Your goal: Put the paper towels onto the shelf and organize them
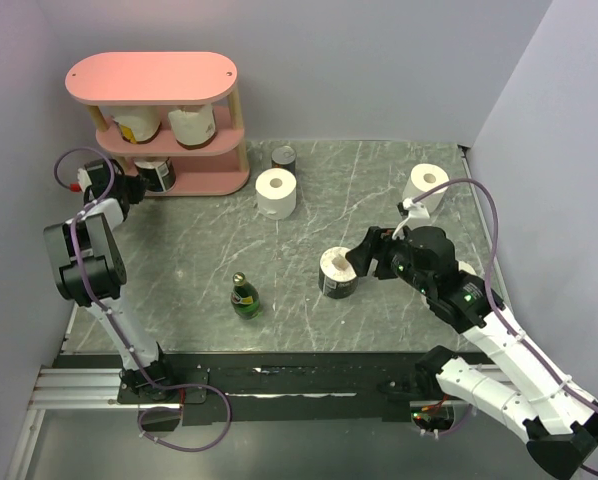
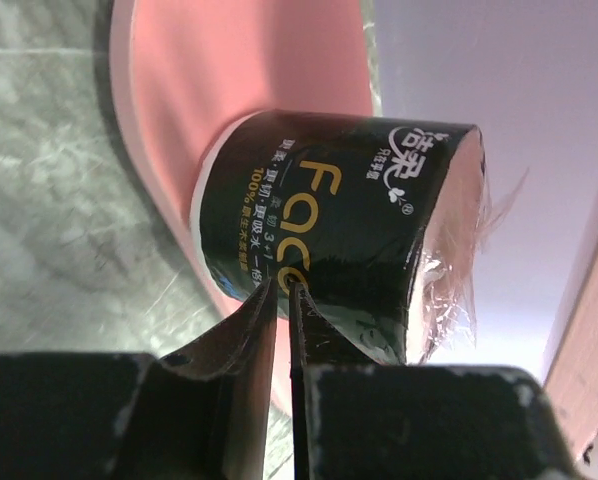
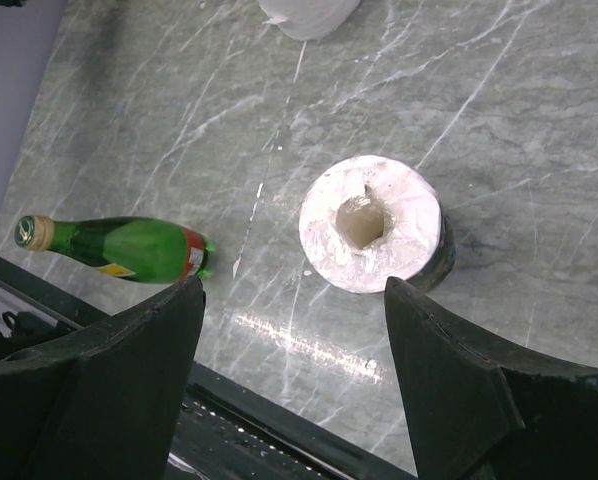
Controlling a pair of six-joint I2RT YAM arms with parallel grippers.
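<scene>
My left end effector (image 2: 282,287), fingers nearly shut on nothing, touches the dark-wrapped paper towel roll (image 2: 329,230) on the pink shelf (image 2: 229,80), bottom board, apparently seating it, while my right end effector (image 3: 294,292) gapes empty above an upright roll (image 3: 371,222) on the bench (image 3: 479,100), poised to straddle it.
</scene>
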